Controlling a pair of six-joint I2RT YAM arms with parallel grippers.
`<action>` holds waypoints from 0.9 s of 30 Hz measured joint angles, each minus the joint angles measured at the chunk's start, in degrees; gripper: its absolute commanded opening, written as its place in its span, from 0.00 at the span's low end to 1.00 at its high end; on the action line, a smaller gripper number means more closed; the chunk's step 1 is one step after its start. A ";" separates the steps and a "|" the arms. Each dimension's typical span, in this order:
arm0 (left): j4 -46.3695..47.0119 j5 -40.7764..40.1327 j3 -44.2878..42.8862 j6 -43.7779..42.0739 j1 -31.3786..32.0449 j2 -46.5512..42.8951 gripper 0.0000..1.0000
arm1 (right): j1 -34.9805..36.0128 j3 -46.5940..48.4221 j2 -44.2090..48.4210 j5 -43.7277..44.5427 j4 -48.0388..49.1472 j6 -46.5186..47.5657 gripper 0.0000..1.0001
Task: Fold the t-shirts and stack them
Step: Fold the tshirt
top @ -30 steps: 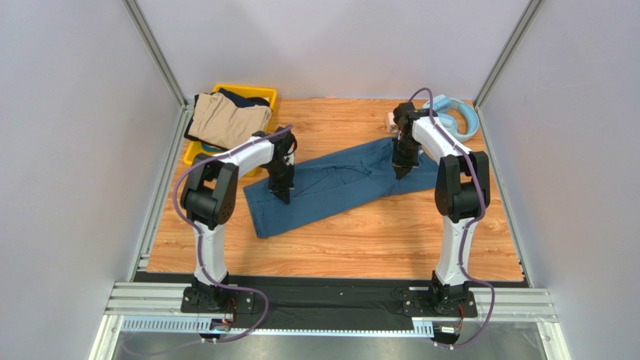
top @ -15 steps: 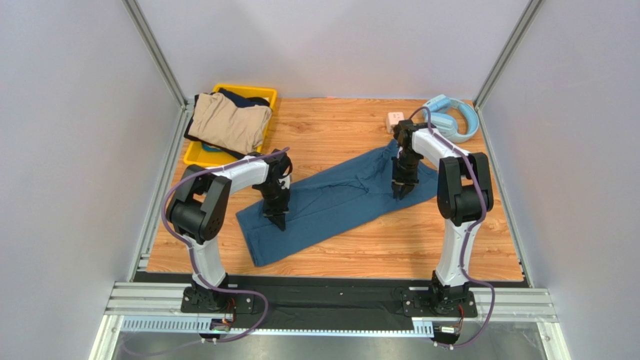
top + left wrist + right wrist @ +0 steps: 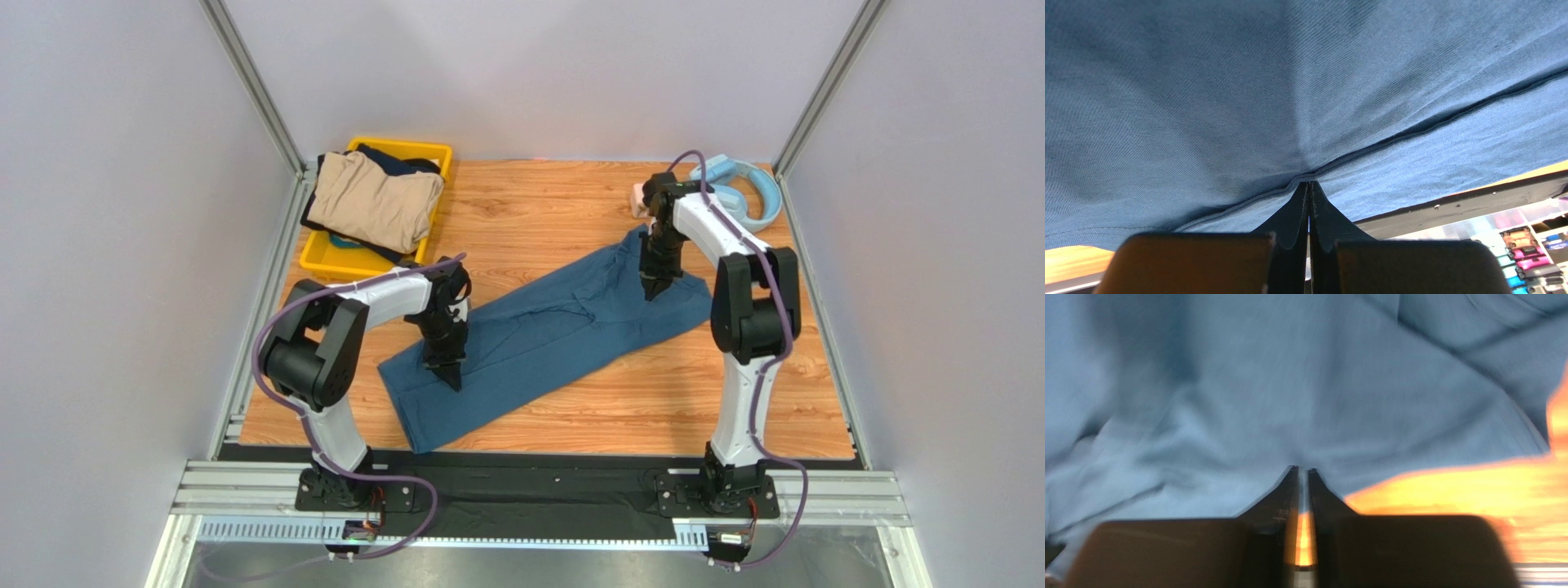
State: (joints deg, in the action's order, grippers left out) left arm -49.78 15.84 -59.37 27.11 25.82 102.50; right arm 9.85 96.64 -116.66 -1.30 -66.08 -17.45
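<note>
Shirt (image 3: pixel 552 331) between bin (image 3: pixel 437 157) and headphones (image 3: pixel 751 191)

Soft even light; teal t-shirt (image 3: pixel 1229 386) blurred in right wrist view.

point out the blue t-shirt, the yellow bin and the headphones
blue t-shirt (image 3: pixel 552 325), top external view, middle of the spread cloth
yellow bin (image 3: pixel 436 154), top external view, far right corner of its rim
headphones (image 3: pixel 763 196), top external view, light-blue band

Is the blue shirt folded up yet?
Not yet: the blue shirt lies in a long strip, pinched near each end by left claw and right claw.
</note>
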 measured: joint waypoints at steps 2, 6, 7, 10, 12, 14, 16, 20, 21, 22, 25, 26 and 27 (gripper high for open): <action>0.22 0.00 1.01 0.31 0.22 -0.83 0.00 | 0.31 1.25 -4.52 0.22 -0.15 0.13 0.00; 0.52 -0.02 3.45 1.16 1.22 -2.73 0.00 | 1.27 6.14 -12.37 0.66 -4.04 0.24 0.00; 0.59 0.02 4.09 1.36 1.55 -3.21 0.00 | 1.92 8.13 -13.64 1.03 -5.27 0.26 0.00; 0.50 -0.02 5.55 2.12 2.34 -4.35 0.00 | 4.07 14.19 -17.22 1.84 -8.55 0.44 0.00; 0.20 -0.17 6.43 2.56 2.80 -5.05 0.00 | 5.75 18.43 -19.50 1.75 -10.14 0.63 0.00; -0.24 -0.59 7.17 2.97 3.26 -5.77 0.00 | 7.52 24.28 -22.73 1.29 -11.78 0.79 0.00; -0.74 -0.94 7.58 3.50 3.61 -6.43 0.00 | 9.09 30.40 -25.83 0.52 -12.92 0.83 0.00; -1.27 -1.16 7.61 4.42 4.39 -7.21 0.00 | 10.71 38.16 -29.68 -2.45 -12.31 0.55 0.00; -1.40 -1.18 7.58 4.66 4.66 -7.21 0.00 | 10.86 39.01 -30.16 -3.17 -11.87 0.44 0.00; -1.62 -1.16 7.58 4.81 5.01 -7.19 0.00 | 10.91 40.04 -30.67 -4.17 -11.32 0.15 0.00; -2.78 -1.16 7.06 5.20 6.38 -6.82 0.00 | 10.67 42.80 -32.17 -7.10 -8.72 -1.36 0.06; -3.19 -1.18 6.67 5.22 6.86 -6.45 0.00 | 10.51 43.50 -32.59 -8.15 -7.63 -2.08 0.07; -3.63 -1.16 5.90 5.29 7.45 -5.73 0.00 | 10.23 44.54 -33.31 -9.90 -5.49 -3.17 0.08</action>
State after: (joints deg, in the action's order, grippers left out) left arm -53.41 14.68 -53.47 32.40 33.28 96.77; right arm 20.08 141.18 -149.97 -11.20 -71.57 -20.62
